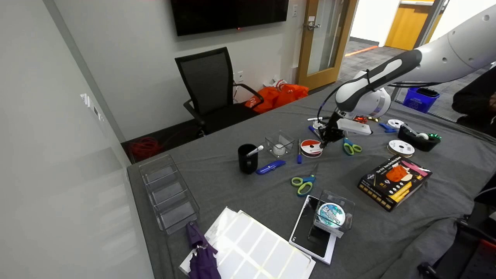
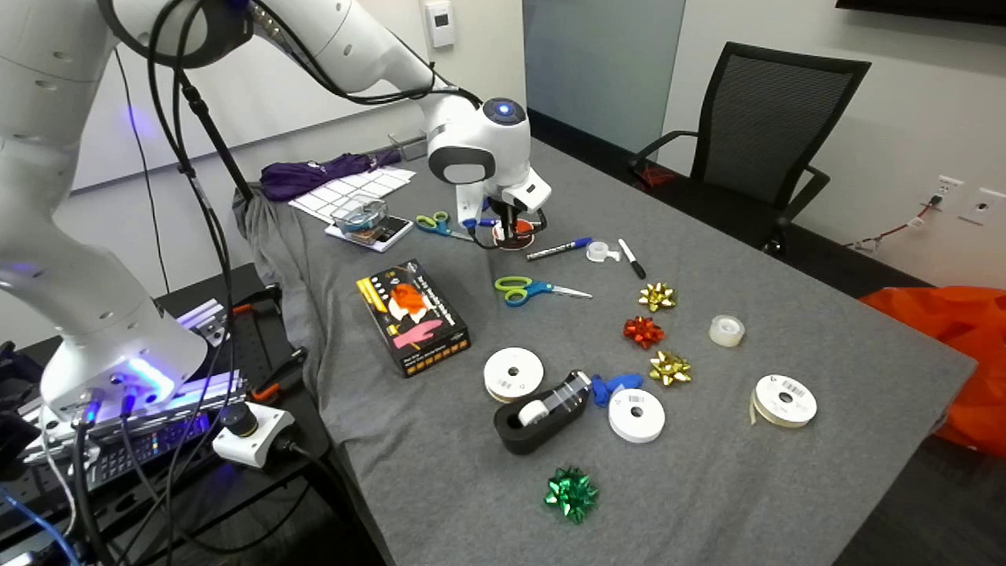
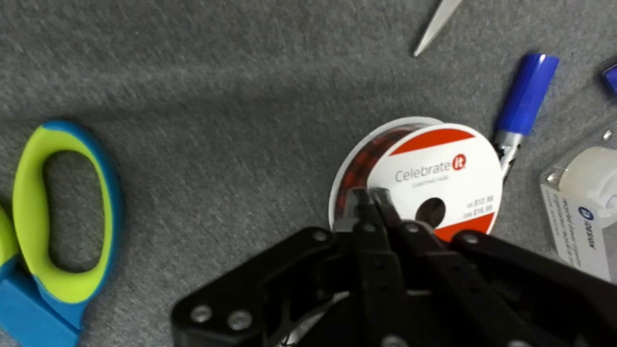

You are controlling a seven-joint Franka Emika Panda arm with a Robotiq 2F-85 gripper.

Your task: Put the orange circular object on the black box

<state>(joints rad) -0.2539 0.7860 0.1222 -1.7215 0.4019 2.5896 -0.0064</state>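
The orange circular object, a ribbon spool with an orange-red and white label, lies flat on the grey cloth in both exterior views (image 1: 311, 147) (image 2: 525, 228). In the wrist view (image 3: 434, 166) its label reads "Celebrate it". My gripper (image 3: 368, 195) has its fingertips together over the left part of the spool. In both exterior views (image 1: 322, 144) (image 2: 512, 234) it points down at the spool; whether it touches cannot be told. The black box (image 1: 393, 180) with orange and yellow graphics lies flat on the table, also seen in an exterior view (image 2: 413, 314).
A blue marker (image 3: 525, 94) lies beside the spool, and a clear tray (image 1: 279, 144) is near. Green-blue scissors (image 1: 305, 183) and another pair (image 1: 352, 148) lie close by. A black mug (image 1: 248, 159), blue cutter (image 1: 271, 167) and black tape dispenser (image 2: 542, 413) stand on the table.
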